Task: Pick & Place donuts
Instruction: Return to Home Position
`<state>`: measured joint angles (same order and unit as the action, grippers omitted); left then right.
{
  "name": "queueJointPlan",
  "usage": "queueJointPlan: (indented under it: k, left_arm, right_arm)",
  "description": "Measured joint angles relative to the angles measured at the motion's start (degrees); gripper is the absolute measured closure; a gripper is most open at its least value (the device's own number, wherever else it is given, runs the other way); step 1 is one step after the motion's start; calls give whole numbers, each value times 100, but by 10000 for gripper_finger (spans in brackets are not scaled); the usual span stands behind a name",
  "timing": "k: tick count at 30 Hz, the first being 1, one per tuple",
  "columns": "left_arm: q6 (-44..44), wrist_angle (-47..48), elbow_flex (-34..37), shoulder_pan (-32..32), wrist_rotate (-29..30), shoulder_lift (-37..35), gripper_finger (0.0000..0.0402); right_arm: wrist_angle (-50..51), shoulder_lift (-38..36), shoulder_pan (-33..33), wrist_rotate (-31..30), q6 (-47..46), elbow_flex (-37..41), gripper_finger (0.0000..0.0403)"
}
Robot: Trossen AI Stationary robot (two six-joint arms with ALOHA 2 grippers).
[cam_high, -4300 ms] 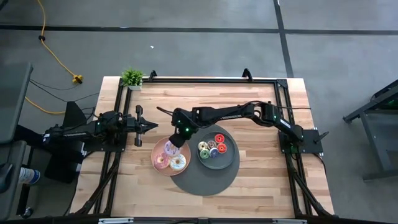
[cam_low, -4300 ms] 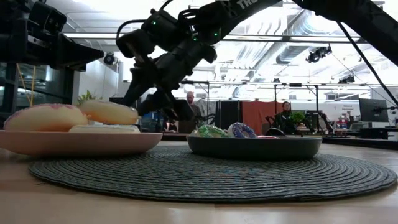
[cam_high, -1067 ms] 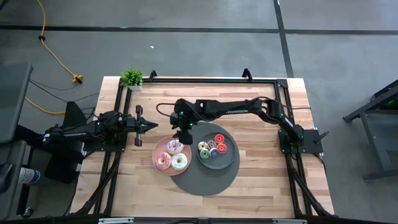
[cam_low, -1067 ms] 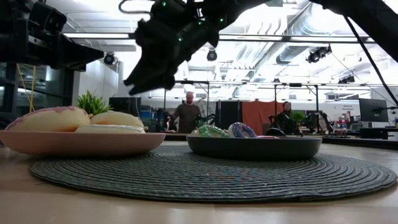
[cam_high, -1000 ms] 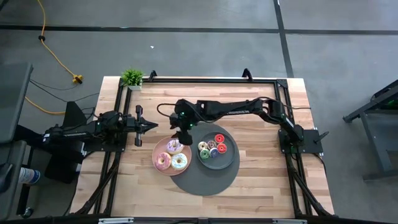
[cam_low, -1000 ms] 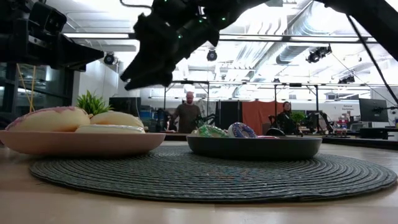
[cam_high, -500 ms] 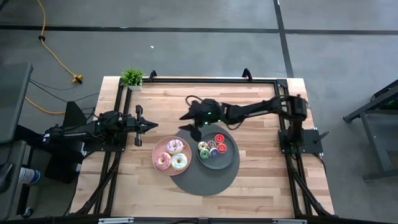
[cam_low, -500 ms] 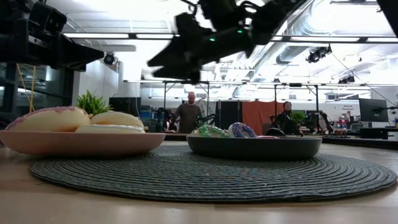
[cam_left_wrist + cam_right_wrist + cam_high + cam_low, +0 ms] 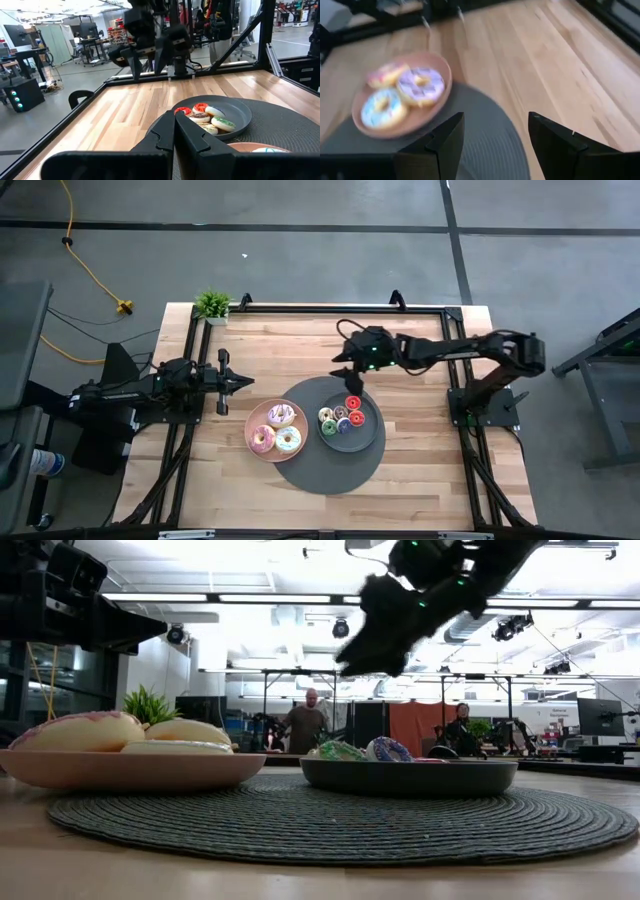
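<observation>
- The right end effector (image 9: 345,375) hangs in the air over the far rim of the mat (image 9: 325,472), just beyond the grey plate (image 9: 376,430). Its fingers are about half open with nothing between them, and it touches neither plate
- The left end effector (image 9: 245,382) waits at the left side of the tabletop (image 9: 410,465), higher than the pink plate (image 9: 249,423) and apart from it. Its fingers are pressed together on nothing
- Three big donuts (image 9: 280,414) lie flat on the pink plate, close-packed and touching one another. From the right wrist their icing reads purple, blue and pink
- Six tiny donuts (image 9: 352,401) sit bunched in the grey plate, red ones on the far side. No donut is seen on bare wood
- Handling, as a judgement: these are toys, so likely light and fairly stiff, with no risk of crushing. The glossy icing may be slick under the pads
- The surest hold on a big one looks to be a pinch across the ring wall, one finger down the hole and one outside. A span across the full width is the alternative
- The tiny ones give little to grip and crowd each other, so a narrow pinch from straight above on an outer one seems safest, or neighbours may be knocked
- With every donut plated, little appears left but parking the right arm
</observation>
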<state>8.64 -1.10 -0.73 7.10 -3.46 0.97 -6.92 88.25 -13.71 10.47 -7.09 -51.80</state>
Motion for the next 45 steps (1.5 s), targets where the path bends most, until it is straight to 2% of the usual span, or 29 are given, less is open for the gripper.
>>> queueJointPlan:
  k: [10,16,21,29,34,45]
  left_arm:
    - [0,-1,0,-1,1,1,401]
    - [2,-1,0,1,2,0,401]
    - [0,-1,0,1,2,2,401]
    - [2,-1,0,0,2,0,401]
    - [2,-1,0,0,2,1,401]
    - [1,-1,0,0,2,1,401]
  right_arm:
    - [135,-1305,-408,13,-300,1407,194]
    - [-137,-1940,-509,-20,-315,2163,194]
    - [-639,-2397,-584,-37,-475,2872,194]
    - [-2110,-3060,-547,-302,-839,4009,194]
    - [-2435,-3398,-536,-464,-1410,4431,194]
    - [-2862,-4386,-531,-19,-1515,4995,194]
